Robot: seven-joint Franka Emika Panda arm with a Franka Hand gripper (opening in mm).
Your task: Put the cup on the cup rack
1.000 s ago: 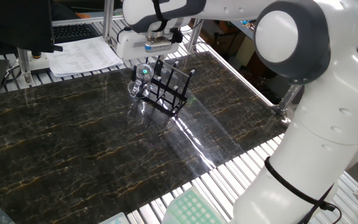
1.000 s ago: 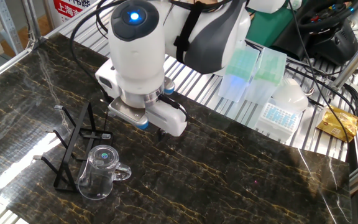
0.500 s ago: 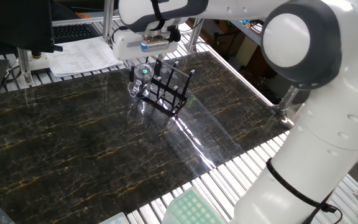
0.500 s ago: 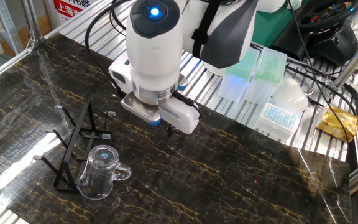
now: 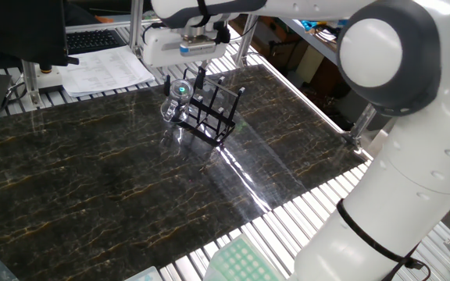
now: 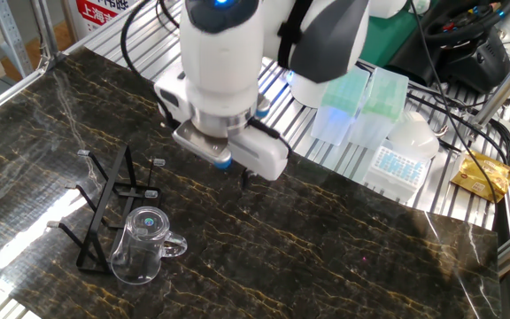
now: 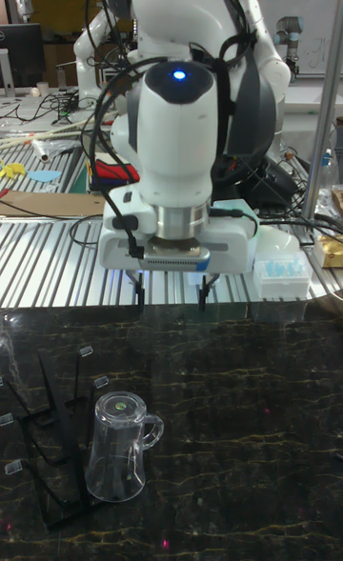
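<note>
The cup (image 6: 142, 245) is a clear glass mug standing upside down, handle to the side, at one end of the cup rack (image 6: 103, 209), a black wire frame with upright pegs. It leans against the rack, seemingly over a peg. Both also show in the tall view, the cup (image 7: 118, 448) to the right of the cup rack (image 7: 46, 432), and at the table's far side the cup (image 5: 176, 99) sits left of the cup rack (image 5: 214, 114). My gripper (image 7: 171, 300) hangs open and empty above the table, up and away from the cup. The gripper (image 6: 238, 173) holds nothing.
White and pale green pipette-tip boxes (image 6: 361, 106) lie on the slatted bench behind the marble table (image 6: 343, 248). A yellow packet (image 6: 482, 175) lies at the right. Papers and a keyboard (image 5: 100, 62) sit past the far edge.
The gripper has lifted and drawn back from the cup and rack. The cup stays put on the rack.
</note>
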